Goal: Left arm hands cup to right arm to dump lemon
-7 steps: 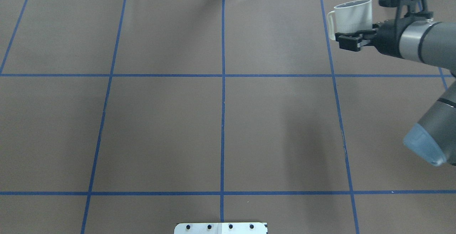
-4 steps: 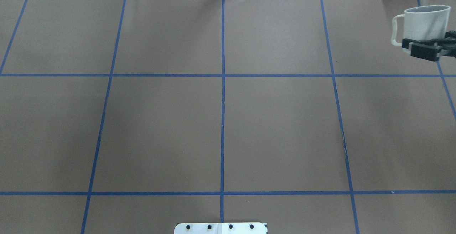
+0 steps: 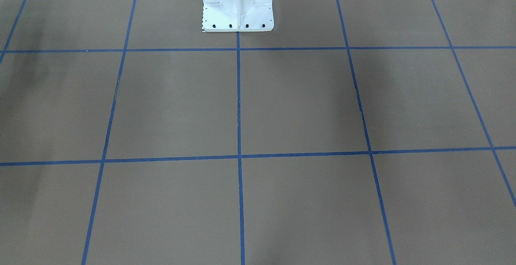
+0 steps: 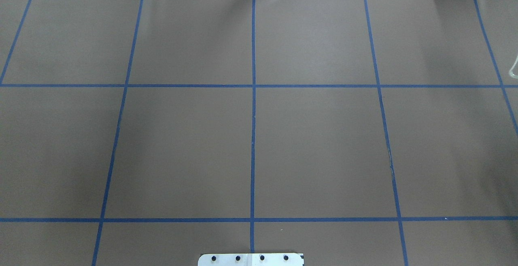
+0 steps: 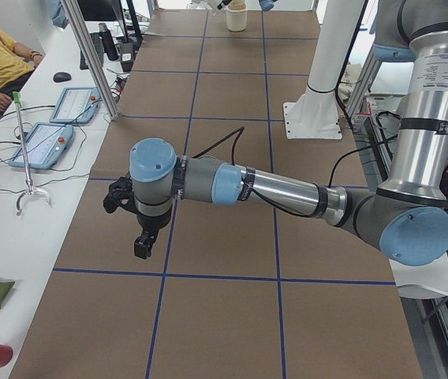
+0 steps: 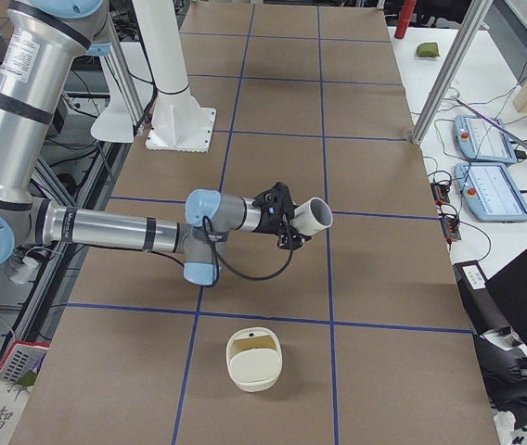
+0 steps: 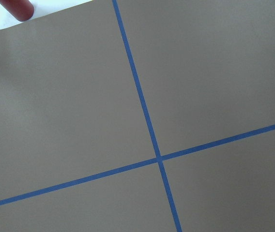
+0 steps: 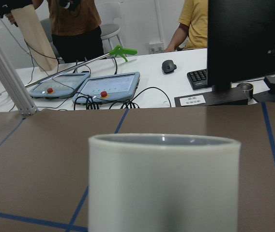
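— Where's the cup (image 6: 312,215)?
— Off the table (image 4: 315,136), at the tip of the right gripper (image 6: 291,230). The wrist camera has it filling the foreground, rim level.
— Pinched?
— Yes, those jaws are closed on it. The left gripper (image 5: 141,241) is empty, and hangs fingers-down above the table; I can't tell how its jaws stand.
— The lemon?
— An off-white container (image 6: 254,360) stands near the right arm, something yellowish inside, too small to name.

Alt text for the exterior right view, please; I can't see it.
The right arm stretches low over the brown gridded table with the cup tipped sideways at its gripper. An off-white bowl sits on the table nearer the camera.
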